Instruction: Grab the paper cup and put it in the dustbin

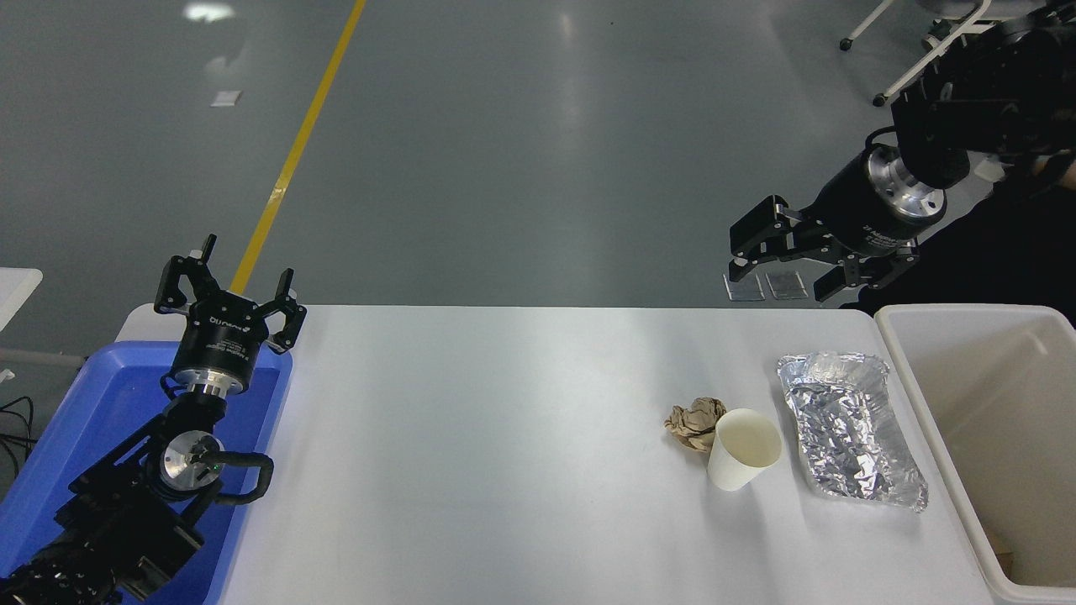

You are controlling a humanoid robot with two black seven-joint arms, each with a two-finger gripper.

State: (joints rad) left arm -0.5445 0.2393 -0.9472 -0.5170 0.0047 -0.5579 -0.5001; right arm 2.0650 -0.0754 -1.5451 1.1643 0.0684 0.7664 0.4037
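The paper cup point(743, 449) stands upright on the white table point(471, 454), right of centre, empty and touching a crumpled brown paper ball point(694, 423) on its left. The dustbin point(992, 437), a large beige tub, stands at the table's right end. My right gripper point(777, 267) is open and empty, raised above the table's far edge, well behind the cup and left of the bin's far corner. My left gripper point(227, 290) is open and parked over the blue tray at the lower left.
A crinkled silver foil tray point(853, 428) lies between the cup and the dustbin. A blue plastic tray point(101, 437) sits at the table's left end under the left arm. A wheeled chair base point(925, 42) stands on the floor at the top right.
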